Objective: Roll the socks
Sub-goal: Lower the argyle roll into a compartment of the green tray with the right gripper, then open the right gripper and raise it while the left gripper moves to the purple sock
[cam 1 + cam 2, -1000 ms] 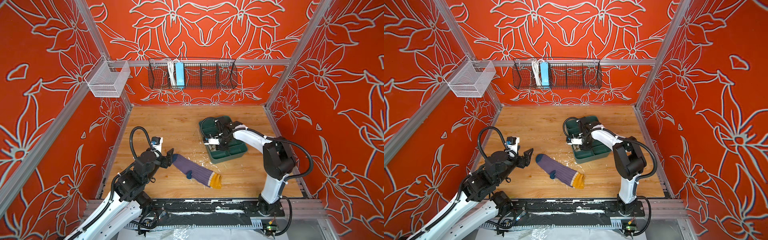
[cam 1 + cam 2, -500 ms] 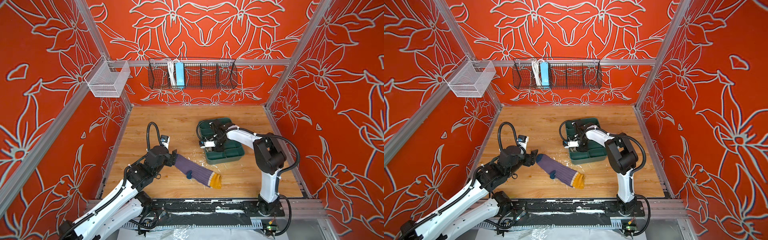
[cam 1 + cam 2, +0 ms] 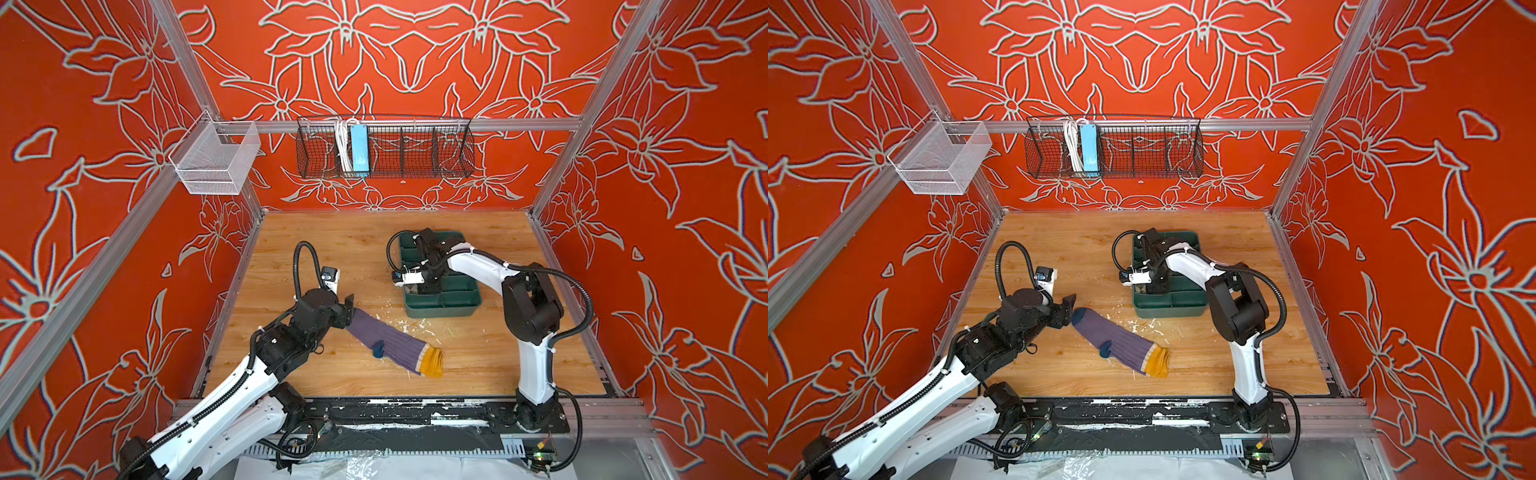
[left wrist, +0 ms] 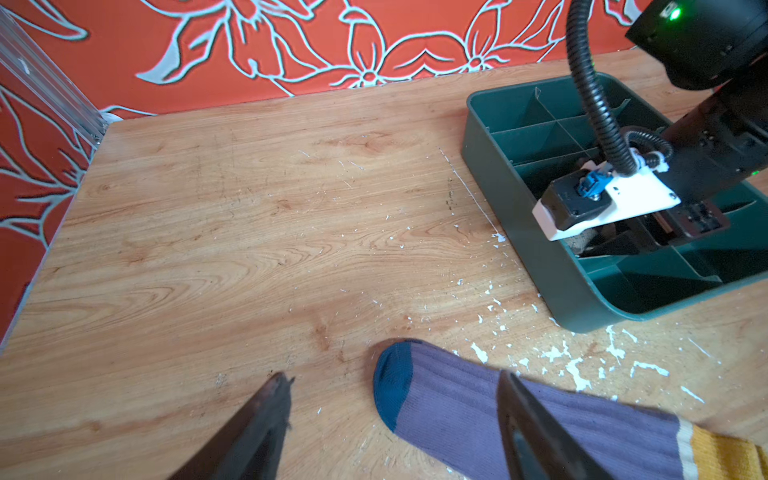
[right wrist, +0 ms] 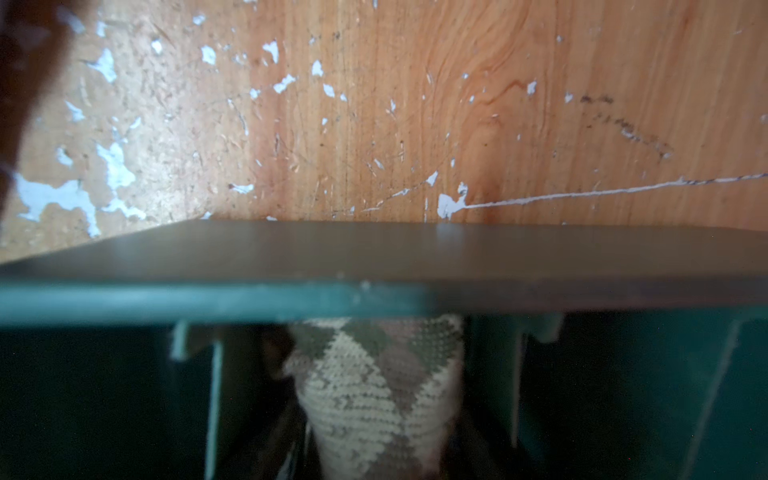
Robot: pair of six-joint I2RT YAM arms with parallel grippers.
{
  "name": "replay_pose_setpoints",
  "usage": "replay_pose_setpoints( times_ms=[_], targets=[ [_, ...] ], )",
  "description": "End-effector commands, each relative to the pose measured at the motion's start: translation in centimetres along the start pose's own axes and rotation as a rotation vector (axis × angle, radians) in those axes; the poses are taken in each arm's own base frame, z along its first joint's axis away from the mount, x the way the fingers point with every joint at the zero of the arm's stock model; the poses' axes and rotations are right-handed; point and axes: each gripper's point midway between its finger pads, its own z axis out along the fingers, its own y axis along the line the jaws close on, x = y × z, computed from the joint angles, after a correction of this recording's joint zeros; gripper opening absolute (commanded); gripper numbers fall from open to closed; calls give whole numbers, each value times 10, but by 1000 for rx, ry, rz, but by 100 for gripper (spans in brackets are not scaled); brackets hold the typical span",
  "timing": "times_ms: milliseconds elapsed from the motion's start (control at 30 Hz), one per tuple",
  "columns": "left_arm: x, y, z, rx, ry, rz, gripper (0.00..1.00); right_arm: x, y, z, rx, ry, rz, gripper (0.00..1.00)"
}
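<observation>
The ribbed purple sock [image 3: 390, 340] [image 3: 1117, 343] lies flat on the wooden table, its navy toe toward my left arm and its mustard cuff toward the front. My left gripper [image 3: 348, 308] [image 4: 394, 376] hangs open just over that toe; one finger stands over the purple foot [image 4: 519, 411], the other over bare wood. My right gripper [image 3: 419, 286] reaches down into a compartment of the green tray [image 3: 440, 309]. The rolled beige argyle sock [image 5: 374, 386] sits there between its dark, blurred fingers. Whether they press it does not show.
The tray's wall [image 5: 208, 299] crosses the middle of the right wrist view. White paint flakes [image 4: 577, 370] dot the wood between the tray and the purple sock. A black wire basket [image 3: 384, 149] and a white mesh basket [image 3: 212, 162] hang on the walls above the table.
My left arm has edged forward, bringing its open gripper a little closer to the purple sock's toe. The right arm has folded in over the tray, its gripper moving left and turning the tray with it.
</observation>
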Motion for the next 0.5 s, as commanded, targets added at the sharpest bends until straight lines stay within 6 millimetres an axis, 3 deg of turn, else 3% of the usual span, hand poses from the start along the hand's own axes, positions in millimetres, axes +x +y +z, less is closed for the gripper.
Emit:
replay_pose_setpoints(
  times_ms=[0,167,267,467],
  targets=[
    [-18,2,-5,-10,-49,-2,77,8,2,-4,-13,37,-17,56],
    [-24,4,-6,-24,-72,1,77,0,4,-31,4,1,-54,57],
    [-28,3,-6,-21,-83,-6,77,-9,-2,-58,61,-36,-63,57],
    [-47,-7,-18,43,-120,10,81,-12,-33,-155,378,-64,-13,61]
  ],
)
